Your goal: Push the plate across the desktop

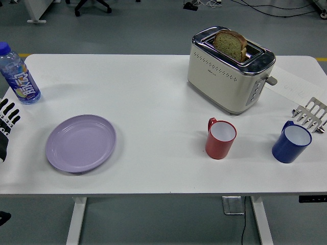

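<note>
A lilac plate (80, 143) lies flat on the white table (153, 97), near the front left. My left hand (7, 118) shows at the picture's left edge, to the left of the plate and apart from it, fingers spread and holding nothing. My right hand (310, 114) is out of the picture. The arms themselves are mostly out of the picture.
A water bottle (19, 75) stands at the back left, behind my left hand. A cream toaster (230, 70) with a slice of bread (230, 44) stands at the back right. A red mug (220, 138) and a blue mug (292, 142) stand front right.
</note>
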Robot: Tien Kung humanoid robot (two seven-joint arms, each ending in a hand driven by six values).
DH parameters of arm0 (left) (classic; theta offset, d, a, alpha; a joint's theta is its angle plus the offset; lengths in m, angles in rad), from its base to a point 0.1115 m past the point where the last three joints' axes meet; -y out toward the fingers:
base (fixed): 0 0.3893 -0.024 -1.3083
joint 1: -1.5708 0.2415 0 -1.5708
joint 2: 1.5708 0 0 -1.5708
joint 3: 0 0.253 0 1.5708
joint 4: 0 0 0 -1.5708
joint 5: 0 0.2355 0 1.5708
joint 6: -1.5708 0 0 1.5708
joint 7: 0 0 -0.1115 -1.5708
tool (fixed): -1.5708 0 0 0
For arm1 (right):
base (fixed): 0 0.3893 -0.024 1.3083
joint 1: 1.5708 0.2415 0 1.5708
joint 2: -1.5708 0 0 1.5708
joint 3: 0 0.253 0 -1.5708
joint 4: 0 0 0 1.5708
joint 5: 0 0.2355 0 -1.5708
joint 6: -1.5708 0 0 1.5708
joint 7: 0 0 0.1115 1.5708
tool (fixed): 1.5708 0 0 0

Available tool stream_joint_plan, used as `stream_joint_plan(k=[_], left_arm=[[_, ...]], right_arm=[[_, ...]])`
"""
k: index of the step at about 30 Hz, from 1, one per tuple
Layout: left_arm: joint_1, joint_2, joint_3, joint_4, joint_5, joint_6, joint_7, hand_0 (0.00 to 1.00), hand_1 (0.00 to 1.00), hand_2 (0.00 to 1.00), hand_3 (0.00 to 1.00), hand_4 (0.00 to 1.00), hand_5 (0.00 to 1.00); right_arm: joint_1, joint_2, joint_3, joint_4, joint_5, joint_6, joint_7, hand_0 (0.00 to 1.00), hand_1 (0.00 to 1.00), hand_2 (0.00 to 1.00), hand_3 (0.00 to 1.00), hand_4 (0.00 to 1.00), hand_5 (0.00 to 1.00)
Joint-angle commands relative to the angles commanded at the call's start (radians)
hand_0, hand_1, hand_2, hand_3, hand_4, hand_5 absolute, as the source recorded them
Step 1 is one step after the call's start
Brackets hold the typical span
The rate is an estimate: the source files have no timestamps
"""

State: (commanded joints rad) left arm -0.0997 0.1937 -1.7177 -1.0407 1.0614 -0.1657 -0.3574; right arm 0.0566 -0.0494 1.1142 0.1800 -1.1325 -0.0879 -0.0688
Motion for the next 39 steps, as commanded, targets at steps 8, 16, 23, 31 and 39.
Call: stream_joint_plan(k=[8,16,23,31,39], left_arm=[[-0.001,-0.016,-0.002,0.014,-0.007,0.014,-0.026,0.887,0.920,0.943,0.935,0.533,0.998],[-0.008,-0.040,0.010,0.035,-0.005,0.037,-0.056,0.877,0.908,0.932,0.914,0.517,0.998],[-0.011,-0.053,0.016,0.051,-0.002,0.045,-0.066,0.874,0.907,0.928,0.910,0.516,0.998],[-0.018,-0.062,0.039,0.074,0.009,0.076,-0.095,0.874,0.906,0.930,0.910,0.512,0.998],[-0.029,-0.092,0.044,0.086,0.019,0.100,-0.123,0.876,0.906,0.929,0.912,0.502,0.998]], right_arm=[[0.002,0.003,-0.006,0.000,0.003,0.002,0.000,0.604,0.546,0.649,0.616,0.139,0.356],[0.001,0.005,-0.005,0.000,-0.006,0.005,-0.003,0.603,0.547,0.649,0.615,0.137,0.359],[0.003,0.005,-0.012,0.000,-0.005,0.006,-0.002,0.603,0.547,0.649,0.615,0.134,0.356],[0.008,0.006,-0.027,0.000,0.005,0.008,0.000,0.603,0.547,0.649,0.615,0.135,0.357],[0.010,0.008,-0.035,0.000,0.001,0.012,0.000,0.602,0.547,0.648,0.615,0.134,0.357]])
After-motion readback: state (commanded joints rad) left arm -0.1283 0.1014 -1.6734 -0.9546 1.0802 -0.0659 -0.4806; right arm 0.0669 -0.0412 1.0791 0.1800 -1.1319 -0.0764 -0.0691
